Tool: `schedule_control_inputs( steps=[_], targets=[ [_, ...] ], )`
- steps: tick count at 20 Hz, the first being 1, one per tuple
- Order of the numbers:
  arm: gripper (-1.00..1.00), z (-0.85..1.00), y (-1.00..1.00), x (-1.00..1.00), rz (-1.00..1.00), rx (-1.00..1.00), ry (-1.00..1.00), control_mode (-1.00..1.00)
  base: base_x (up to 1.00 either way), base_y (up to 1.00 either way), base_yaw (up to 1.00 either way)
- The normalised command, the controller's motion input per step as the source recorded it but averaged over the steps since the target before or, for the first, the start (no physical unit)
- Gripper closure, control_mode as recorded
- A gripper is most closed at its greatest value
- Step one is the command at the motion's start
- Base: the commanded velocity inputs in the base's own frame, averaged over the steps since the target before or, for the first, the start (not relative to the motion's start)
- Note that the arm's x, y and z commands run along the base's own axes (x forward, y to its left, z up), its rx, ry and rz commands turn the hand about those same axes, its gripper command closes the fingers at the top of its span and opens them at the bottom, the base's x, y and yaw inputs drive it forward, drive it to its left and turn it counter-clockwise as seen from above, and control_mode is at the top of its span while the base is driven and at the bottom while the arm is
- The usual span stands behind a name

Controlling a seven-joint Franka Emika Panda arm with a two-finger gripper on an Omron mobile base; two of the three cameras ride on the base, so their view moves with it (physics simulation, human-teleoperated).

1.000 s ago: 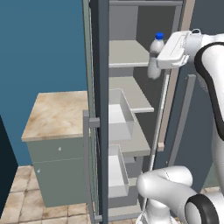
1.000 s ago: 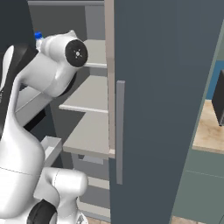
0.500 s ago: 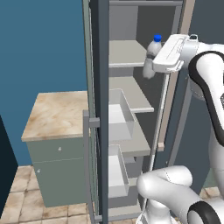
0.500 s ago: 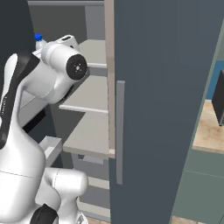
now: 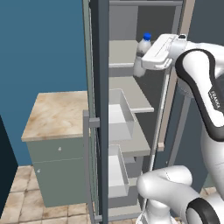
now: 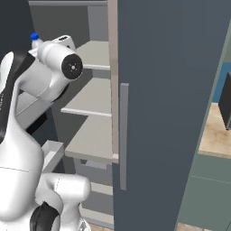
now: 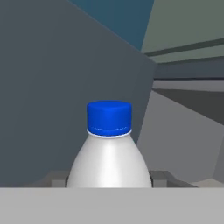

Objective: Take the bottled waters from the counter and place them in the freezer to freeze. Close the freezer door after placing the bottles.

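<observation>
Bottle [image 5: 141,56] with blue cap [image 7: 109,117] stands upright, clasped in the gripper [image 5: 144,59], in front of the open freezer [image 5: 144,109].

To your left stands a small cabinet [image 5: 52,175], grey-green, with a beige marbled top [image 5: 59,113] and 2 small round knobs [image 5: 60,149] on its front. Behind it you see a blue wall [image 5: 41,43]. The floor [image 5: 17,197] below is laid in tan stone-look tiles. From the right base view, a dark boxy thing [image 6: 224,101] sits at the right edge on a beige surface; too little of it shows to tell what it is.
</observation>
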Motion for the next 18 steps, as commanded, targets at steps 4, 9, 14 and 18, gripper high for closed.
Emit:
schedule_control_inputs(
  steps=[4, 9, 14, 18],
  targets=[
    [1.00, 0.00, 0.04, 0.54, 0.00, 0.00, 0.00, -1.00, 0.00, 0.00, 0.00],
    [1.00, 0.00, 0.12, 0.69, 0.00, 0.00, 0.00, -1.00, 0.00, 0.00, 0.00],
    [1.00, 0.00, 0.13, 0.71, 0.00, 0.00, 0.00, -1.00, 0.00, 0.00, 0.00],
    [1.00, 0.00, 0.01, 0.49, 0.00, -0.05, 0.00, -1.00, 0.00, 0.00, 0.00]
  ],
)
